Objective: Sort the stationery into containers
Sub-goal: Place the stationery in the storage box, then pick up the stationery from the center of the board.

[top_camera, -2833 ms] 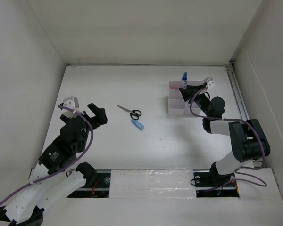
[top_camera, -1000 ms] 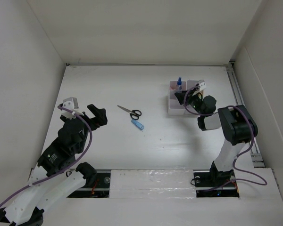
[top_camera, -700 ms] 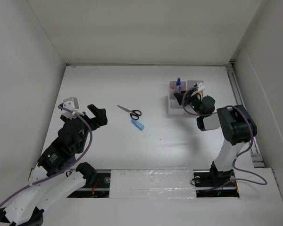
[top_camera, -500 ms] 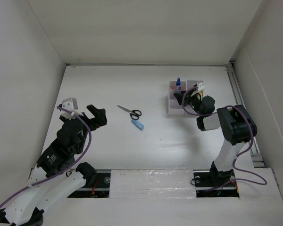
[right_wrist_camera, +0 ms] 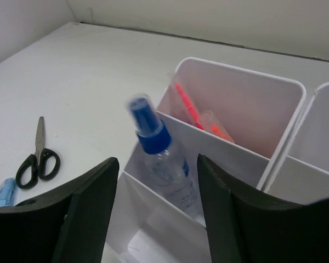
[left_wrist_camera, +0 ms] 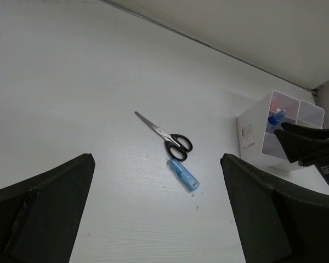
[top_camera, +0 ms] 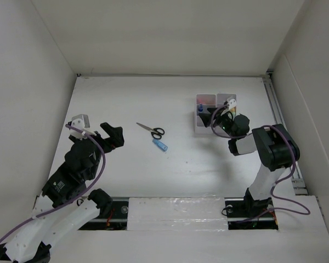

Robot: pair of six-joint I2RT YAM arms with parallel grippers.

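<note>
The right pincer (right_wrist_camera: 157, 161) hangs over the white organiser (right_wrist_camera: 247, 109) at the far right of the surface (left_wrist_camera: 71, 82). Its fingers are spread on either side of the blue-capped bottle (right_wrist_camera: 167, 164), which stands tilted in the left column's middle compartment. The left pincer (left_wrist_camera: 157, 160) is spread wide at the near left. The scissors (left_wrist_camera: 170, 137) and the short blue tube (left_wrist_camera: 182, 174) lie just beside each other mid-surface.
</note>
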